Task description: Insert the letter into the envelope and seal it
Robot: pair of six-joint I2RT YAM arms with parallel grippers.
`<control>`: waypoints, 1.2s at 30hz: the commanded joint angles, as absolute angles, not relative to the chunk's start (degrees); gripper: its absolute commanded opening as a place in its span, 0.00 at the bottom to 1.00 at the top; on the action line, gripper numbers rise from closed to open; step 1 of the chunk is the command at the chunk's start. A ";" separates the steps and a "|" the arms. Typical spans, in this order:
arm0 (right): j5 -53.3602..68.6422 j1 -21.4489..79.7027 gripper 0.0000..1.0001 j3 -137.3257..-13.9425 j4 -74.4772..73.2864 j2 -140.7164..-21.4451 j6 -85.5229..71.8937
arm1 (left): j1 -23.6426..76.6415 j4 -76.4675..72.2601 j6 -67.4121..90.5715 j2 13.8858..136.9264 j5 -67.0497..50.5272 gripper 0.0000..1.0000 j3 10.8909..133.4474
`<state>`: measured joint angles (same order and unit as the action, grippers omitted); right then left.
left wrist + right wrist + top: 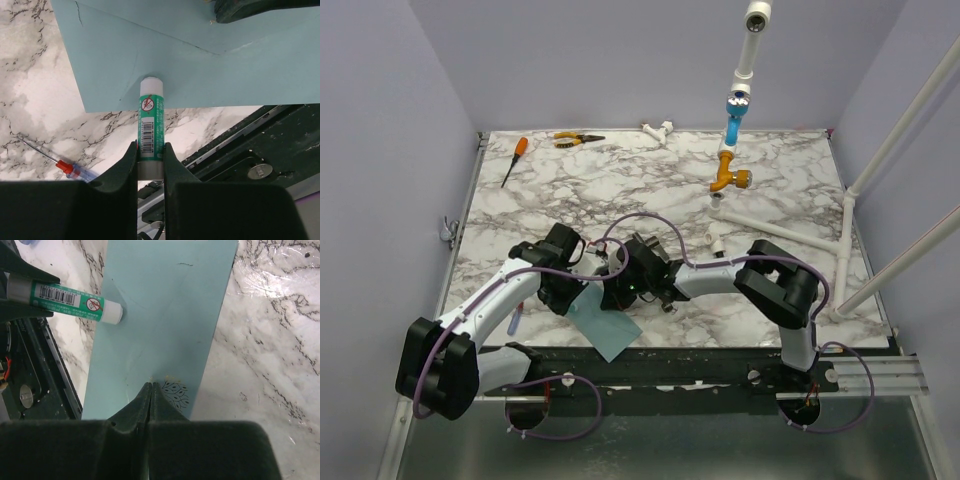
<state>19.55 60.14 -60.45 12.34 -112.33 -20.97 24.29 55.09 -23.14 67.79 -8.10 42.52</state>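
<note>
table [620, 190]: white-grey marble top | far left: 1 orange-handled screwdriver [512, 163] | just beside it: 1 yellow-handled pliers [578, 140] | far edge: white pipe fitting [658, 129] | far right: white-and-blue pipe [737, 100] running down to orange valve [732, 180] | right: white pipe frame [850, 215] | near edge: glue stick [151, 127], green label, barcode, white tip; small red-collared tool [67, 167] lying flat

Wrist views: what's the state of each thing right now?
envelope: flat, one corner past the table's near edge
glue stick: clamped, white end against the envelope
left end effector: shut on the glue stick
right end effector: shut, tips on the envelope
letter: not visible
</note>
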 commanded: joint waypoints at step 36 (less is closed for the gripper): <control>7.26 63.73 0.01 -57.73 16.08 -117.17 -6.24 | 21.01 54.71 -19.07 69.72 -19.33 0.00 58.53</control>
<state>7.07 60.25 -61.60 22.48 -115.72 -13.85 21.52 64.88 -20.03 71.05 -12.03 50.85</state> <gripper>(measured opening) 0.006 0.149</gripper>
